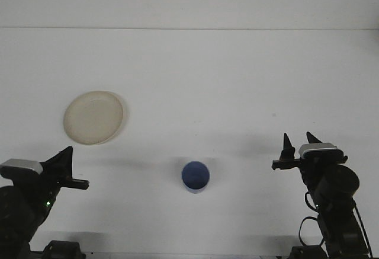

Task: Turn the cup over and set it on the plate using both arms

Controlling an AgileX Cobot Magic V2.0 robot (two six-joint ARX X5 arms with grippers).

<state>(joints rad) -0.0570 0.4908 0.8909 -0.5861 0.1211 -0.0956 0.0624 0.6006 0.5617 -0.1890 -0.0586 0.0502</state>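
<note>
A: Starting at the left edge, what do you see?

B: The left gripper [64, 155] sits low at the bottom left corner, its dark fingers pointing up and to the right. From this angle they overlap into one wedge, so I cannot tell whether they are parted or closed. Nothing is in them.

A: And above it?

B: The plate [94, 117], a cream round dish, lies flat on the white table [195, 75], up and to the right of that gripper and apart from it.

A: Where is the cup?

B: The blue cup [195, 176] stands near the middle of the front of the table, between the two arms and touched by neither. Only a blue round shape shows from this view; I cannot say for certain which end faces up. It is well apart from the plate.

A: The right side?

B: The right gripper [299, 141] points upward at the lower right, its two fingertips spread with a clear gap between them, holding nothing.
</note>
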